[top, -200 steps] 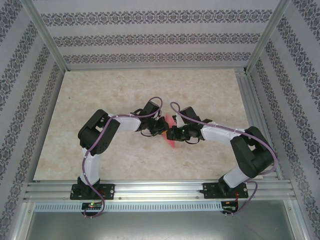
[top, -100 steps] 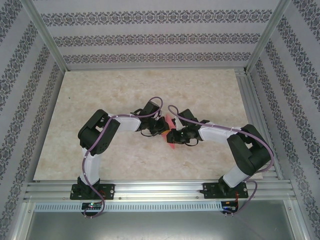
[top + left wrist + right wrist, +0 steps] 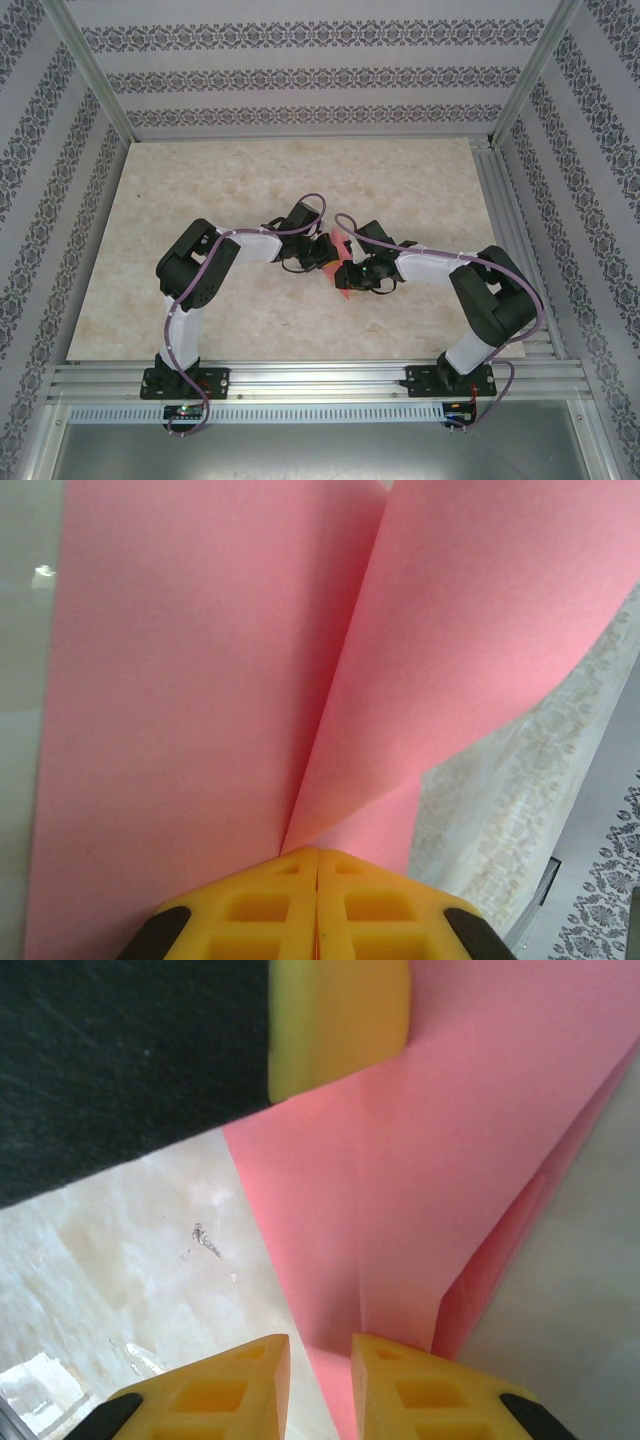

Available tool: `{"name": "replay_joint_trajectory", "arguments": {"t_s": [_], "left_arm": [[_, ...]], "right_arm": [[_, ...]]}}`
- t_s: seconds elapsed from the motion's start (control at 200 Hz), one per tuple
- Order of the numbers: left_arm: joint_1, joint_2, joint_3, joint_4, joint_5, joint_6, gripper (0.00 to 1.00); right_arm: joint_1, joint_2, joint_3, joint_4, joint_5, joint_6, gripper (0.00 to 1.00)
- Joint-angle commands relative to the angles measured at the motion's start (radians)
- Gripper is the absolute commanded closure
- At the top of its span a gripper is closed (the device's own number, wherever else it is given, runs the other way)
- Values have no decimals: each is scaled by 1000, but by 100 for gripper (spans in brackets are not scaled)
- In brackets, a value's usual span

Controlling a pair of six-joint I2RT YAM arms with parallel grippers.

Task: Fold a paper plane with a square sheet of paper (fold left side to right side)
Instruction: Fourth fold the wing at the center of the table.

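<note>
Left wrist view shows you the left gripper (image 3: 317, 856) pinched tight on the square sheet of paper (image 3: 190, 710), which curls partly folded at the middle of the table (image 3: 200, 180). Your right gripper (image 3: 320, 1350) stands slightly apart over the sheet's corner.

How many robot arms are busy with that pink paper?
2. The left arm reaches in from the left, the right arm from the right, meeting at the pink paper.

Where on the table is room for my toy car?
Bare table lies along the back wall, left of the left arm, and in front between both bases. It's crowded in the middle, where left gripper and right gripper meet at the pink paper.
</note>
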Motion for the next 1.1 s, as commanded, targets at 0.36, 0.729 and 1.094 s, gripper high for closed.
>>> {"name": "replay_joint_trajectory", "arguments": {"t_s": [0.36,0.729,1.094], "left_arm": [[-2,58,-12,-144,-105,35,90],[-2,63,-7,-157,-110,40,90],[-2,59,-2,-156,-108,42,90]], "right_arm": [[-3,-10,-67,-35,-4,-21,77],[-2,-77,-88,-48,-31,-18,77],[18,-77,-28,-35,-80,10,76]]}}
